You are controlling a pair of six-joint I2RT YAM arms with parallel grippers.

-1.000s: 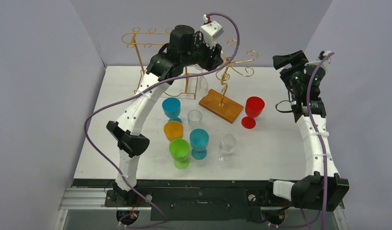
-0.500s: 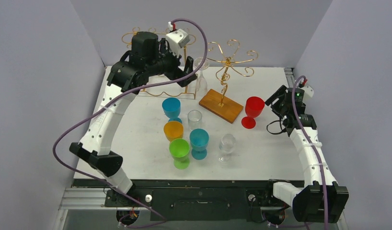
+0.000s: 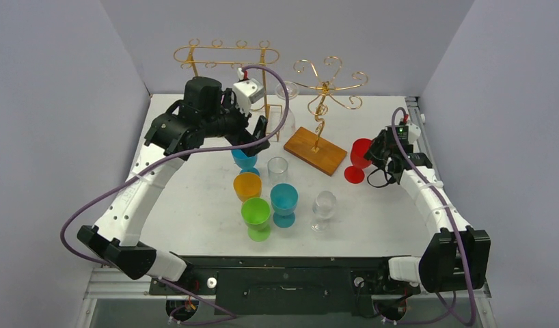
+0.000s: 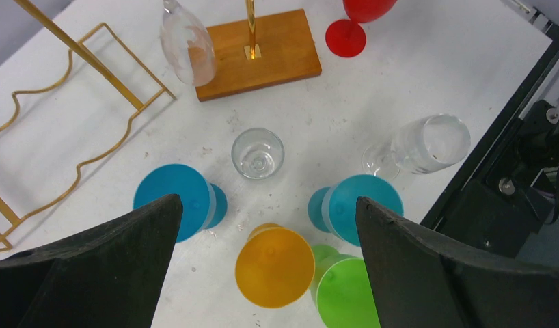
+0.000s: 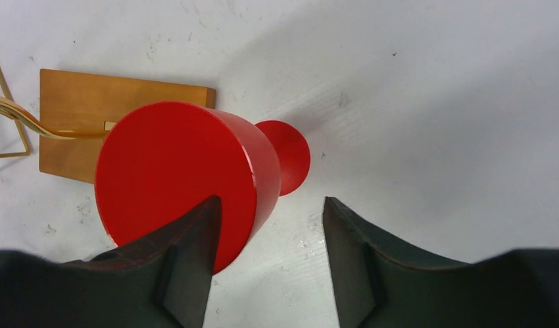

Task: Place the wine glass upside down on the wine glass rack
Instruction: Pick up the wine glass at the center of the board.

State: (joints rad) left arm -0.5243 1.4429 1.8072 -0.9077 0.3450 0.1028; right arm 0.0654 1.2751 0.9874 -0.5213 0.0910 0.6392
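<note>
We are seeing the left gripper (image 4: pixel 268 201) hovering over a cluster of glasses, its two black fingers spread wide and holding nothing. Below it, a blue glass (image 4: pixel 173 201), a teal glass (image 4: pixel 364 205), an orange glass (image 4: pixel 273 266), a green glass (image 4: pixel 345 297), a small clear tumbler (image 4: pixel 257 152) and a clear stemmed glass (image 4: pixel 427 142) are standing on the white table (image 3: pixel 400 225).

We are finding one clear wine glass (image 4: pixel 188 51) hanging bowl-down beside the wooden base (image 4: pixel 277 55) of the gold tree rack (image 3: pixel 328 82). It is sitting between that rack's pole and the gold rectangular rack (image 3: pixel 225 49), and we cannot tell which of the two is carrying it.

The red wine glass (image 5: pixel 174 171) is standing upright on the table, just beside the right end of the wooden base. The right gripper (image 5: pixel 271 202) is at the right side of its bowl with its jaws partly open and gripping nothing. In the right wrist view one finger (image 5: pixel 188 260) is overlapping the rim of the red bowl, while the red foot is showing in the gap between the fingers. We cannot tell whether that finger is touching the bowl.
</note>
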